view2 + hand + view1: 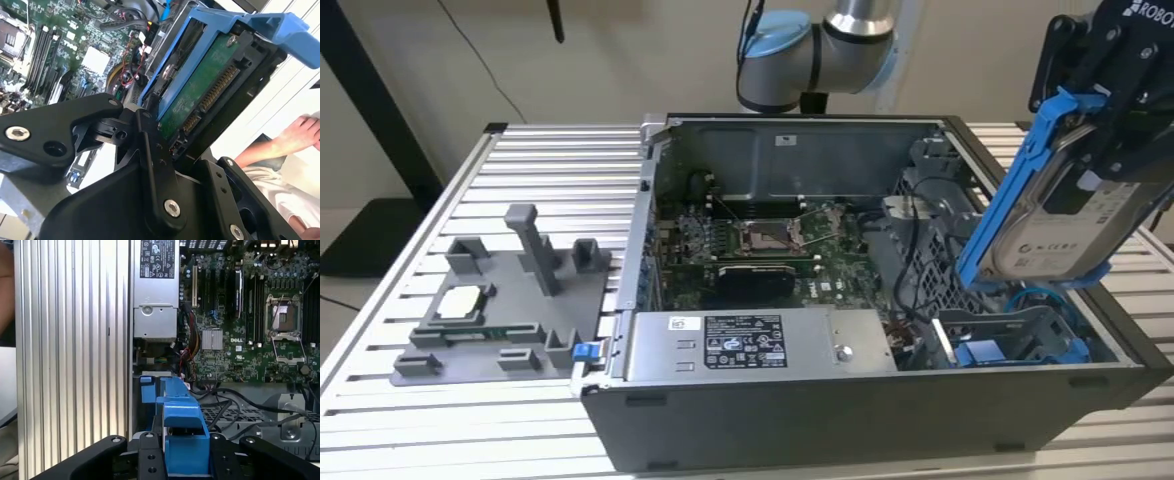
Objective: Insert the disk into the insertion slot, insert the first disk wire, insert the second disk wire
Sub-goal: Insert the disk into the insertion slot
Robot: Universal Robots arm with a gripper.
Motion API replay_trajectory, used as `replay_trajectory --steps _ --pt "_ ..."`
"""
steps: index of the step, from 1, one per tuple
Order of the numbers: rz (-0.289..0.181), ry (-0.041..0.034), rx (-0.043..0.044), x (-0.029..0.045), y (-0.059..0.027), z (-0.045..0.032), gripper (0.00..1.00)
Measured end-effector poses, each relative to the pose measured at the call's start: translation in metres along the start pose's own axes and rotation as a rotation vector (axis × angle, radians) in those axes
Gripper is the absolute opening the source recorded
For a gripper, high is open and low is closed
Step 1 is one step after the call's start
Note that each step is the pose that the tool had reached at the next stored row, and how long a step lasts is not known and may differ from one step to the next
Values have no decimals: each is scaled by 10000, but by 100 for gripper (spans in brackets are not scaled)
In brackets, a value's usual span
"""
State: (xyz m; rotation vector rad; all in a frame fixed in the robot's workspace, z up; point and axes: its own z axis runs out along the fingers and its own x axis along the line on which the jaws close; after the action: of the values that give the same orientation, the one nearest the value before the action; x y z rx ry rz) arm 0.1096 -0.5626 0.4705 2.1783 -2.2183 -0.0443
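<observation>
Holds disk (1047, 215) clamped in gripper (1117, 135), tilted steeply just above insertion slot (1003, 332) to aim lower edge in; not yet seated.

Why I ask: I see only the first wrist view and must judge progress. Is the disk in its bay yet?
Observer: No. In the exterior view the tool holds the disk tilted, its lower end near the bay, not slid in.
Operator: Can you see its connector?
Observer: Yes, in the second wrist view the green circuit board and connector face the camera.
Operator: Anything beside the case?
Observer: A grey tray sits on the table at the exterior view's left of the case.
</observation>
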Motion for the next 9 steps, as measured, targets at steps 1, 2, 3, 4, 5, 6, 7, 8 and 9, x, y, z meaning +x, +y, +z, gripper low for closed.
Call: replay_trajectory --steps 1,2,3,4,5,6,7,8,9 --pt "0 -2 0 0 0 5 0" --pt "-1 -5 0 0 -1 12 0" --pt "-1 -13 0 0 -1 22 0" --pt "-1 -23 0 0 -2 34 0" --pt "-1 -32 0 0 -2 47 0" --pt "-2 -40 -1 0 -3 62 0" --pt "-2 -49 -1 0 -3 77 0" --pt "-3 -61 -1 0 -4 90 0" --pt "-3 -81 -2 0 -4 104 0"
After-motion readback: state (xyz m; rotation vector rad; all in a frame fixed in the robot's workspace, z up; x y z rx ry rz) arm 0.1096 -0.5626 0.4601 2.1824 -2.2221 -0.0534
